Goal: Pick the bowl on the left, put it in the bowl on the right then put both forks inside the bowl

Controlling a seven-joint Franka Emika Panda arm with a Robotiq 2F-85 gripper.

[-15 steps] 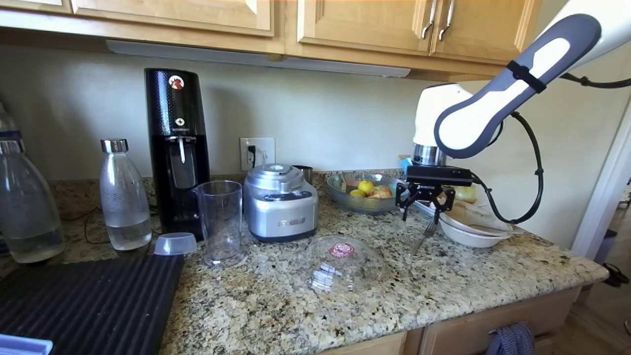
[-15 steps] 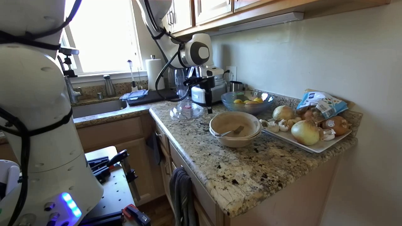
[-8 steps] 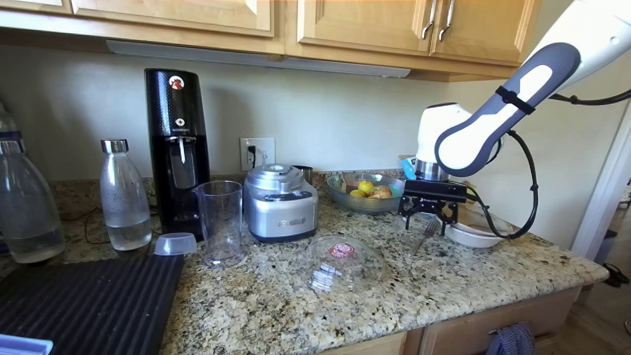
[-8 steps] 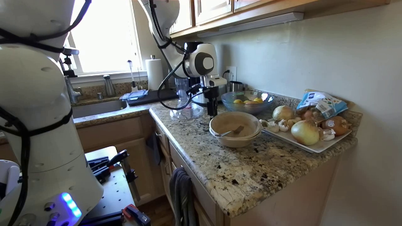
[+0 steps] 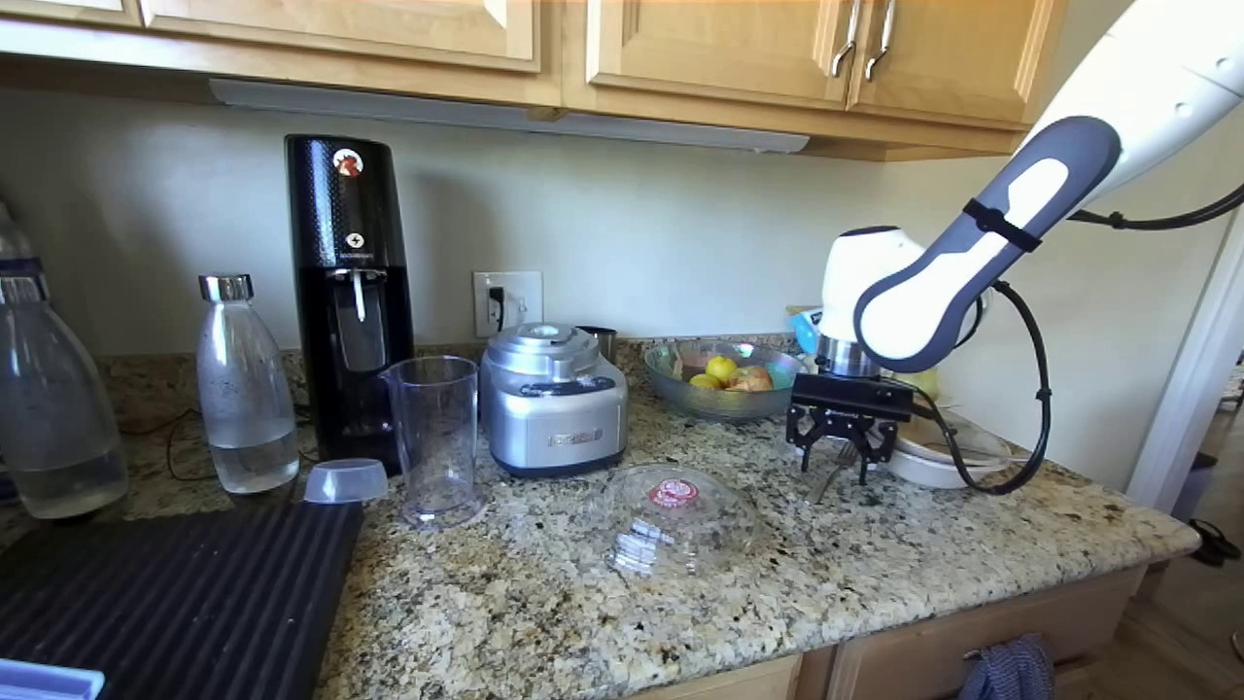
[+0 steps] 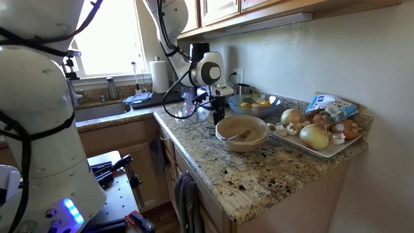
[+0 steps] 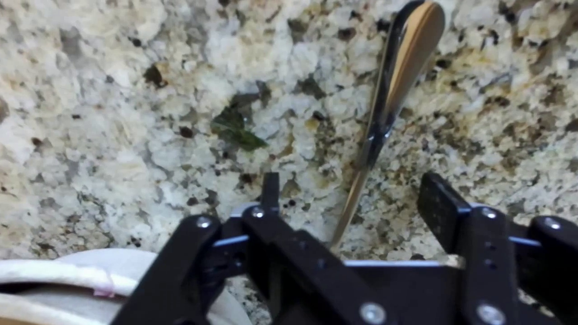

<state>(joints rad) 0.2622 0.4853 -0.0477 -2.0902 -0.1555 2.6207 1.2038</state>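
Granite counter point(image 6: 233, 181): gripper point(image 7: 350, 186) spread, empty, over the loose fork point(image 7: 378, 133) in from the front edge; I'd drop straight, clear of bowls point(image 6: 242, 147), then pinch.

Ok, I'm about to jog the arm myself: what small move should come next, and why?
I'd probably ease the open black fingers straight down: in the wrist view they straddle the slim silver metal fork without touching it, seemingly above the speckled granite counter where it lies. The second silver metal fork already rests in the stacked, round off-white bowls.
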